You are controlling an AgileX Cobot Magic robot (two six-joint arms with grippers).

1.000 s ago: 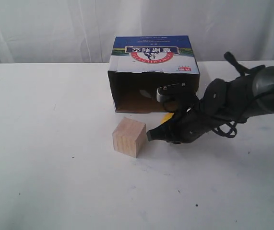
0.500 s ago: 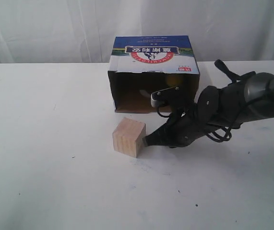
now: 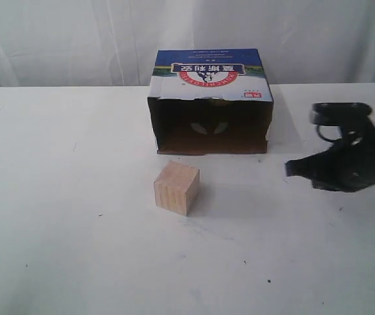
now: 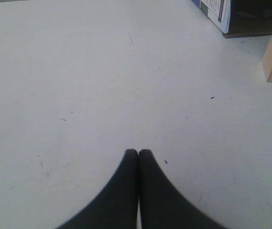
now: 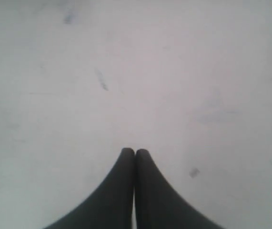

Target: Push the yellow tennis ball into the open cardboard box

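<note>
Holds right end effector (image 3: pixel 289 168) and left end effector (image 4: pixel 138 151) fully closed and empty above the tabletop (image 3: pixel 75 230), box (image 3: pixel 210 73) ahead and aside of the right one, ball hidden.

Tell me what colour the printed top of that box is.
The box top is blue and white with a red logo; clearest in the exterior view.

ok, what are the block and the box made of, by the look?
Block: probably pale unfinished wood; straight grain lines show on its faces. Box: brown cardboard, matte inside, with a printed blue-and-white panel on top.
</note>
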